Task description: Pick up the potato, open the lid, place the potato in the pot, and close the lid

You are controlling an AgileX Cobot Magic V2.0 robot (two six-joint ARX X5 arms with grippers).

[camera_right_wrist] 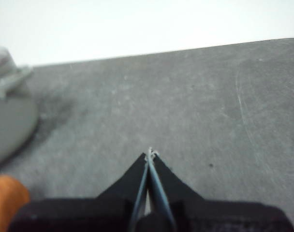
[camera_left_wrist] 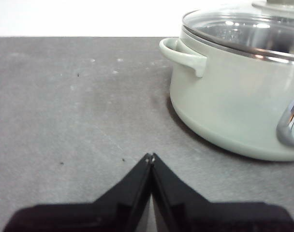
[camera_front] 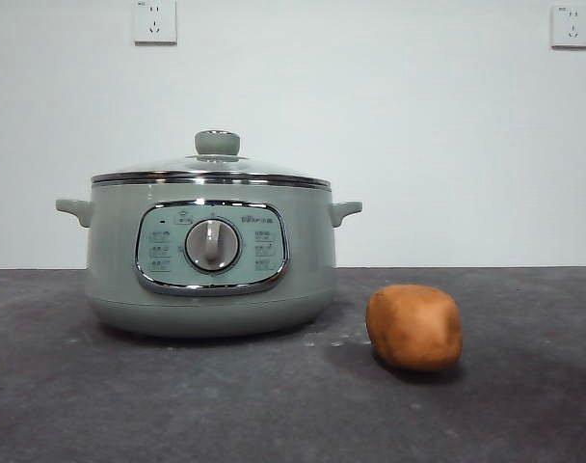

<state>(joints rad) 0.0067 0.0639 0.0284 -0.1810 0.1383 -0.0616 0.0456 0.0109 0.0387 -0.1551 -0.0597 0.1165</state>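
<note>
From the front, the pot point(camera_front: 211, 256) sits on the dark table point(camera_front: 71, 405) with the lid point(camera_front: 212, 170) seated flat on its rim, and the potato point(camera_front: 414, 327) lies on the table apart from it, off to the dial's side, free on all sides for a grasp. No arm shows here, but both are already moving. In the left wrist view, the left gripper point(camera_left_wrist: 150, 157) hovers over bare table with its jaws pressed together, empty, the pot's side handle point(camera_left_wrist: 182, 54) ahead, likely placed to take the lid. In the right wrist view, the right gripper point(camera_right_wrist: 150, 153) is likewise closed and empty, the potato point(camera_right_wrist: 7, 200) at the frame's corner beside it, so this arm probably fetches it.
</note>
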